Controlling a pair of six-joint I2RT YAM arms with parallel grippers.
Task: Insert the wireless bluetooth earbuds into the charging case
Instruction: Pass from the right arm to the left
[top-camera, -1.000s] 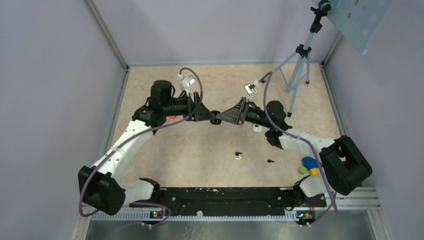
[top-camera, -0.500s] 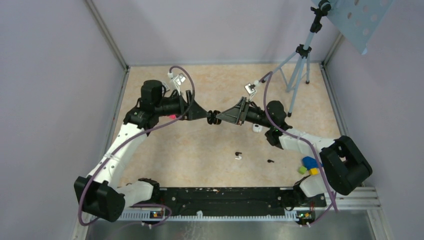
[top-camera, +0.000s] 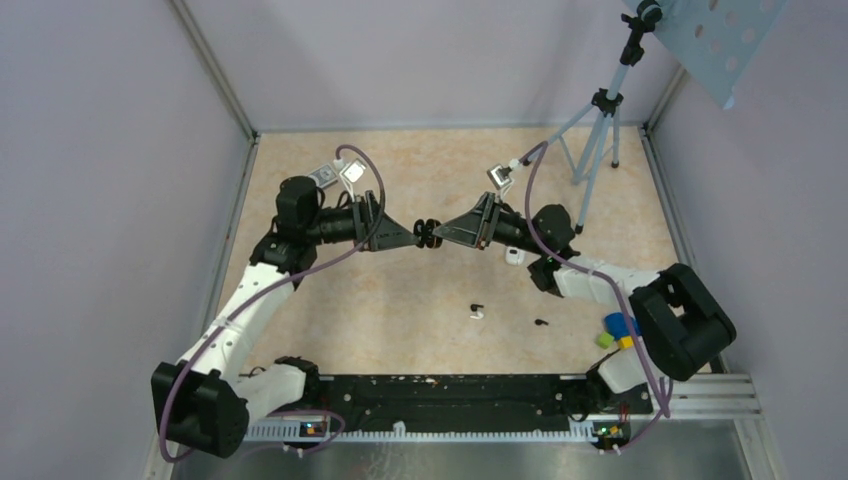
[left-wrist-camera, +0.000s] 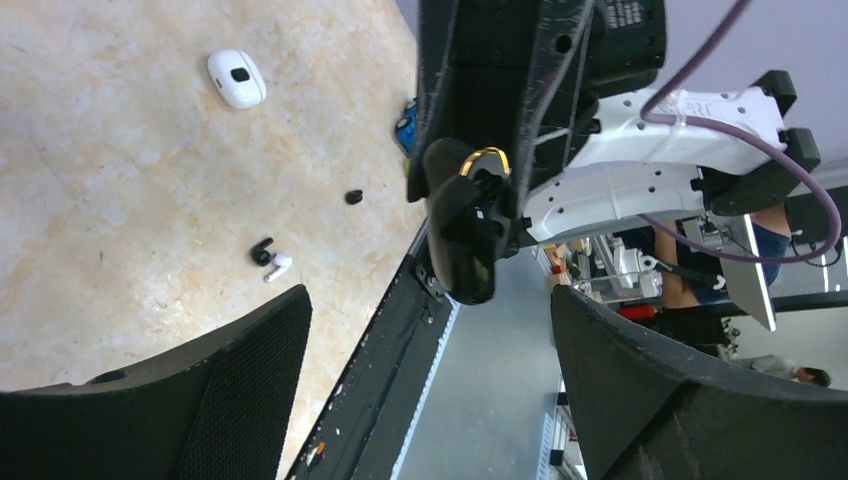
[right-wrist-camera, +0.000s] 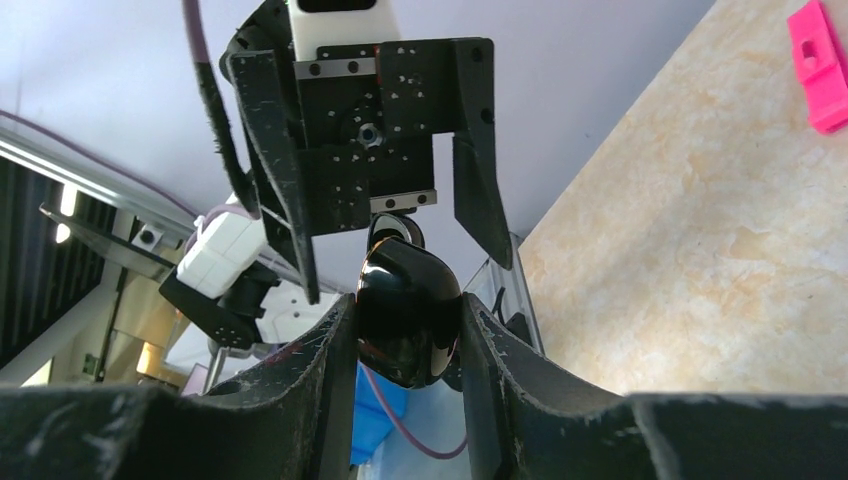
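Note:
A glossy black charging case (right-wrist-camera: 408, 310) with a gold hinge (left-wrist-camera: 486, 158) hangs above the table's middle (top-camera: 430, 236), and my right gripper (top-camera: 447, 233) is shut on it. My left gripper (top-camera: 412, 237) faces the case from the left, open wide and clear of it, with its fingers (left-wrist-camera: 240, 370) spread at the bottom of the left wrist view. A black earbud (left-wrist-camera: 262, 250) and a white earbud (left-wrist-camera: 279, 265) lie together on the table (top-camera: 477, 310). Another black earbud (top-camera: 541, 322) lies to their right.
A white case (top-camera: 514, 256) lies on the table under the right arm. Coloured blocks (top-camera: 615, 330) sit near the right arm's base. A pink block (right-wrist-camera: 820, 65) lies on the table. A tripod (top-camera: 597, 130) stands at the back right.
My left gripper has opened wider and drawn back to the left, off the black case. The right gripper and the case have stayed put.

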